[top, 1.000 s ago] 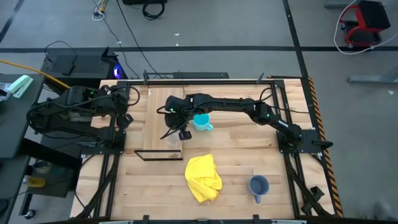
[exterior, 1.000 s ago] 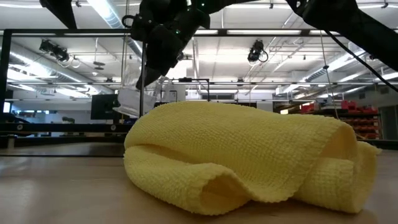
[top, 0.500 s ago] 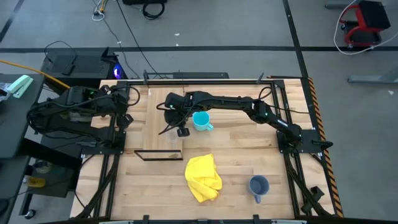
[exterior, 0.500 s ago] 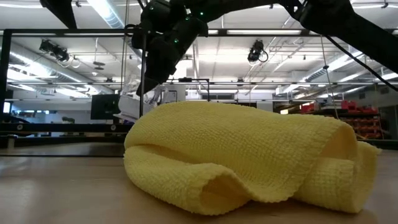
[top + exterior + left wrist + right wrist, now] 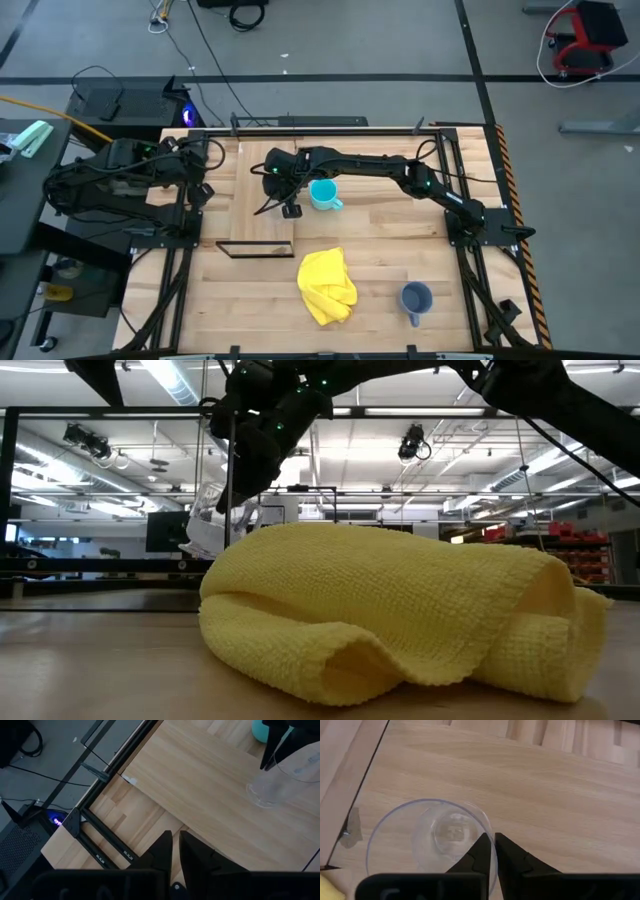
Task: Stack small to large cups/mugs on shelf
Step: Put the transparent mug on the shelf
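The small clear cup (image 5: 430, 840) hangs from my right gripper (image 5: 493, 845) over the light-wood shelf (image 5: 255, 185). It also shows in the left wrist view (image 5: 282, 775) and in the low view (image 5: 205, 525). The bright cyan mug (image 5: 323, 195) stands upright on the tabletop just right of the shelf, beside the gripper (image 5: 290, 210). The grey-blue mug (image 5: 416, 298) stands at the near right. My left gripper (image 5: 173, 847) is shut and empty at the shelf's left edge (image 5: 205, 190). My right gripper holds the clear cup by its rim (image 5: 489, 831), one finger inside the cup and one outside. The fingers come from above, pointing down. The cup hangs mouth up and tilted, its base (image 5: 257, 795) close over the shelf board; whether it touches the board, I cannot tell.
A crumpled yellow cloth (image 5: 328, 285) lies on the planked tabletop in the near middle and fills most of the low view (image 5: 400, 610). The shelf's black frame edge (image 5: 255, 248) stands out at its near side. Black rails run along the table's edges (image 5: 470, 200).
My right gripper has gone a little toward the table's far left over the shelf and down, carrying the clear cup. The cup stays tilted and now sits lower over the board.
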Action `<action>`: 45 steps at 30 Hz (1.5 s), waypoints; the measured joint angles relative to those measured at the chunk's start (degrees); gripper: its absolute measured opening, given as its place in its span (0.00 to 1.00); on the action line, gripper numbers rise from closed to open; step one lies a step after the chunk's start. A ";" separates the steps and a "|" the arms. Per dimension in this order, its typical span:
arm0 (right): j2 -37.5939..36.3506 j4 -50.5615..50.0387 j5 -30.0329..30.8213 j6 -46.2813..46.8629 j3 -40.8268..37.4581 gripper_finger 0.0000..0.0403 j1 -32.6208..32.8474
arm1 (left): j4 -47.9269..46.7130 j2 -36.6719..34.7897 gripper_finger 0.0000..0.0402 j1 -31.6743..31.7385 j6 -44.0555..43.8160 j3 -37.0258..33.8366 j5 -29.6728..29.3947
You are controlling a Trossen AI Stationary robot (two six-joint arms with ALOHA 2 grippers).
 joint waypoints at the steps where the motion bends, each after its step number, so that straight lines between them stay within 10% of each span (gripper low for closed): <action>1: -0.01 0.02 -0.01 0.40 0.00 0.08 0.01 | -0.02 0.01 0.10 0.00 0.00 0.00 0.00; 30: -6.81 -3.75 2.61 1.96 0.12 0.13 0.39 | 5.81 0.49 0.18 0.02 0.91 0.00 6.82; 39: -19.91 -16.28 3.81 22.39 0.22 0.13 1.60 | 14.64 11.09 0.22 1.83 4.37 0.00 14.08; 45: -27.00 -30.65 18.40 36.65 0.20 0.13 7.35 | 14.65 20.60 0.21 9.23 8.17 -0.02 17.90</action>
